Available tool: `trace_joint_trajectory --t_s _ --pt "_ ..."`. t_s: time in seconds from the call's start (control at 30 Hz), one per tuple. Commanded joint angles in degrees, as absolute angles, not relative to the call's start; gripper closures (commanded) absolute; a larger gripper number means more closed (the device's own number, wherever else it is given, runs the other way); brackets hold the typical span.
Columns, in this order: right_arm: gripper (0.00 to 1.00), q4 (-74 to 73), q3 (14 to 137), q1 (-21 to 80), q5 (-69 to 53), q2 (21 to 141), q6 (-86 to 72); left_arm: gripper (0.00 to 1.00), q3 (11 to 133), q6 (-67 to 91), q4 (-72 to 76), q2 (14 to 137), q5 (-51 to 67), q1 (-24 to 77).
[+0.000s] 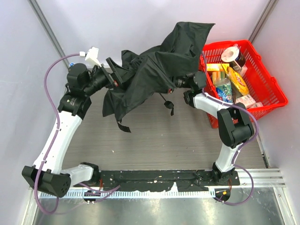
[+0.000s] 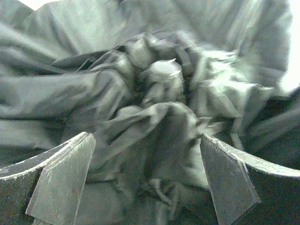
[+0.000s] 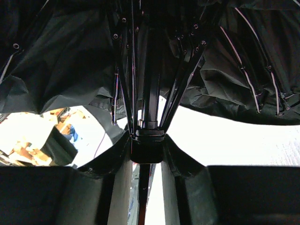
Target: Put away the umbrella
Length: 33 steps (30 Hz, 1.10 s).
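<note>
Black umbrella, half collapsed and crumpled, suspended over the far middle of the table, its shaft clamped by the right gripper, the left gripper spread wide facing the bunched canopy's left side, a red basket at far right.

Umbrella over the tabletop's far middle, left gripper against its left side, right gripper beneath its right side around the shaft, basket at the far right corner just beside it, groceries inside.
</note>
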<state>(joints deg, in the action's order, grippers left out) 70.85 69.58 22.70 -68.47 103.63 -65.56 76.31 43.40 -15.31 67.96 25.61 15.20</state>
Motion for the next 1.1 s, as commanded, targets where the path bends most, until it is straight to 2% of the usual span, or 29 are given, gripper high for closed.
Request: trace_joint_trajectory --t_s 0.0,0.07,0.17,0.27,0.37,0.47,0.57,0.7,0.8,0.97,1.07 --pt "0.99 95.6 69.0 22.9 -70.0 98.3 -67.9 0.00 76.3 51.6 -1.9 62.1 28.6 14.9" --pt "0.99 95.6 68.4 22.9 -70.1 97.4 -68.3 0.00 73.8 52.3 1.4 62.1 30.7 14.9" --pt "0.99 95.7 68.6 23.6 -70.1 97.6 -68.9 0.00 71.5 59.4 15.9 65.4 39.5 15.1" --pt "0.99 95.7 68.9 24.5 -69.4 97.6 -68.7 0.00 74.3 60.7 15.7 70.0 41.7 15.9" --pt "0.99 95.6 69.4 25.4 -68.8 97.6 -68.7 0.00 76.3 56.9 5.3 69.2 35.4 16.2" --pt "0.99 95.6 69.6 25.3 -68.9 97.6 -68.6 0.00 76.4 50.7 -7.3 64.2 22.3 16.8" --pt "0.99 95.6 69.9 25.4 -69.1 97.8 -68.8 0.00 72.8 48.8 -10.1 57.2 13.4 16.8" --pt "0.99 95.7 70.4 25.3 -69.5 97.5 -69.1 0.00 72.7 47.0 -16.1 54.3 10.2 16.8" --pt "0.99 95.6 70.9 25.6 -69.8 97.1 -69.5 0.00 72.0 47.6 -14.3 55.9 13.3 16.9" --pt "0.99 95.6 71.2 26.3 -69.9 96.8 -69.9 0.00 74.8 52.7 -0.4 65.5 32.8 16.9" --pt "0.99 95.7 71.3 27.1 -69.7 96.6 -69.8 0.00 75.9 53.1 3.4 68.4 33.1 19.0"
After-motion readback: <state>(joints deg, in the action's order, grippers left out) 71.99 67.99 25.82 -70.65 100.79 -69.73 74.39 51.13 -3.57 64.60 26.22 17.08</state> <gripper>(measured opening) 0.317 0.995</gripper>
